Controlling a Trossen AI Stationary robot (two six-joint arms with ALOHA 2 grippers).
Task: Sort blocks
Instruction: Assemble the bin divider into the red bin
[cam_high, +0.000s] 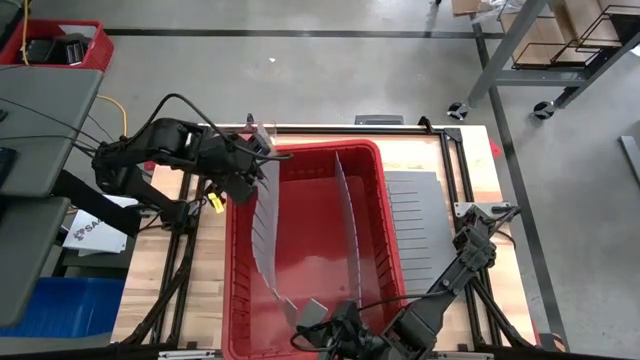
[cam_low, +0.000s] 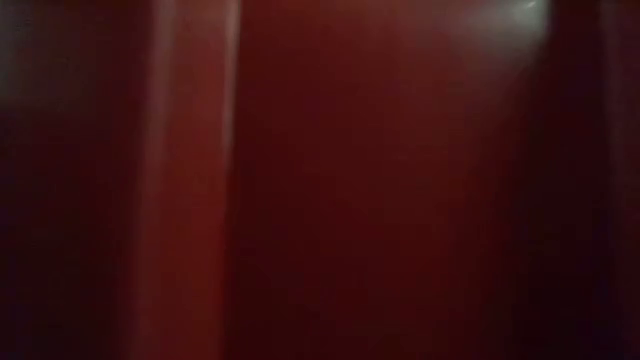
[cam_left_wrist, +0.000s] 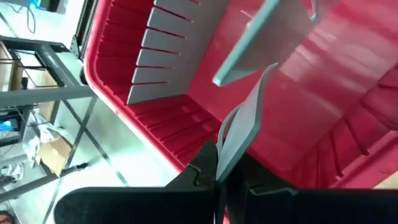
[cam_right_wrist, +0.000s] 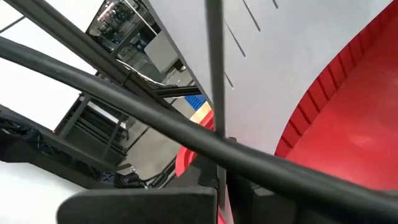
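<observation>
My left gripper (cam_left_wrist: 219, 180) pinches a grey divider sheet (cam_left_wrist: 239, 134) inside the red bin (cam_high: 372, 160). My right gripper (cam_right_wrist: 219, 186) clamps the far end of the same divider (cam_right_wrist: 214, 81). The letters "SA" on a white sign are legible.

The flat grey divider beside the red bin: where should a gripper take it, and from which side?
Probably the plain long edge of the flat divider, approached from the right: it lies flat, and its other long edge sits close to the red bin.

Glossy red plastic bin (cam_high: 305, 330), matt grey slotted divider sheets (cam_high: 412, 222), pale wooden tabletop (cam_high: 210, 260).
</observation>
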